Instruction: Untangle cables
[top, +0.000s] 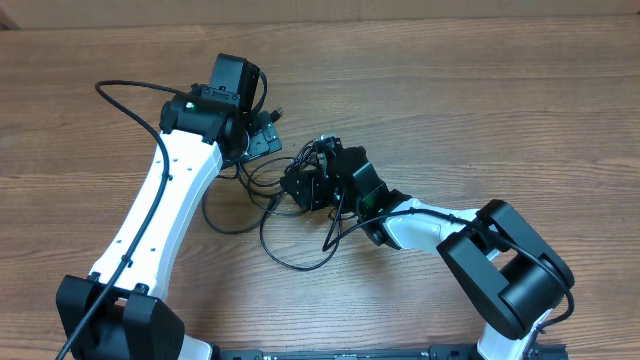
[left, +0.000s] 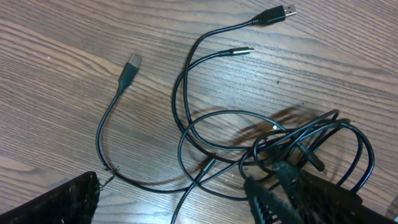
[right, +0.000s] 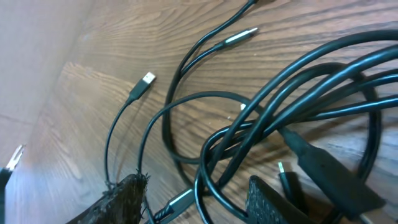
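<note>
Lying in the middle of the table (top: 450, 90), the cables (left: 286, 149) are one looped heap. The right gripper (right: 196, 194) straddles the thick of it, fingers part-open; the left gripper (top: 262, 138) hovers wide open over the heap's left edge. Grabbing several strands at once and pulling probably just cinches the knot.

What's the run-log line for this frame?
phase: untangling, not done | left gripper: open, over cables | right gripper: jaws apart around cable loops | cables: tangled, three plug ends lying free
</note>
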